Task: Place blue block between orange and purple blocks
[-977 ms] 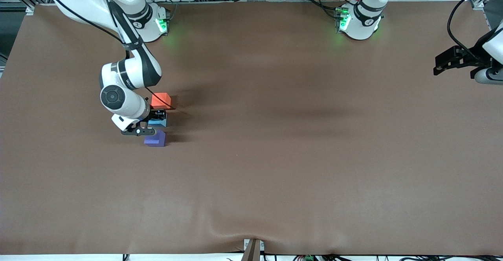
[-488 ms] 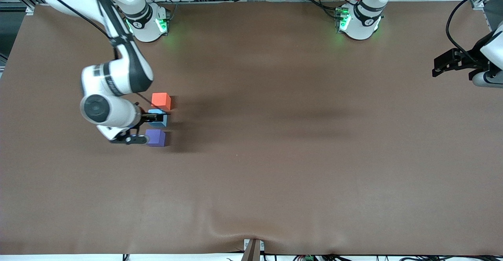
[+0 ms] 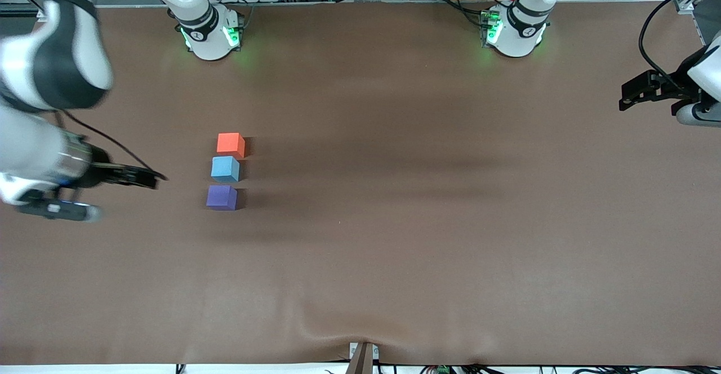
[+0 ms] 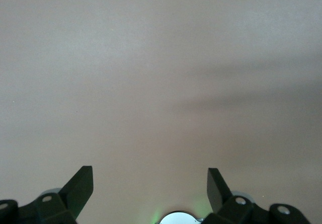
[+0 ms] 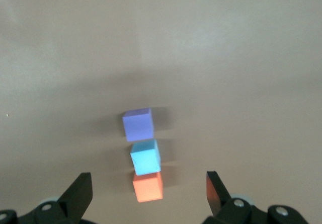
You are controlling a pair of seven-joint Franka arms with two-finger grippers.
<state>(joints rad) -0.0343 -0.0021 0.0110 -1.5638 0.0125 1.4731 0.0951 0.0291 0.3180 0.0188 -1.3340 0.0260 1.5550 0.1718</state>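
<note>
We see three small matte cubes in a short row on the brown tabletop (image 3: 394, 222), toward the right arm's end. The light sky-blue matte cube (image 3: 225, 169) sits between the bright orange-red matte cube (image 3: 230, 144) and the violet-purple matte cube (image 3: 221, 197). Orange-red is farthest from the front camera, purple nearest, blue in the middle. Narrow gaps show between neighbours; none of them touch. All three rest flat on the tabletop, nothing on top of them.

The right gripper (image 3: 147, 178) is up in the air over bare tabletop at the right arm's end, well apart from the row and blurred in the front view. In the right wrist view we see its fingers (image 5: 80, 194) spread wide with nothing between them, released, and the three cubes lined up in the distance: purple (image 5: 138, 125), blue (image 5: 145, 157), orange-red (image 5: 148, 187).

The left gripper (image 3: 627, 93) waits in the air over the left arm's end of the tabletop, well apart from the cubes. The left wrist view shows its fingers (image 4: 80, 191) spread apart, empty, only bare tabletop under them.
</note>
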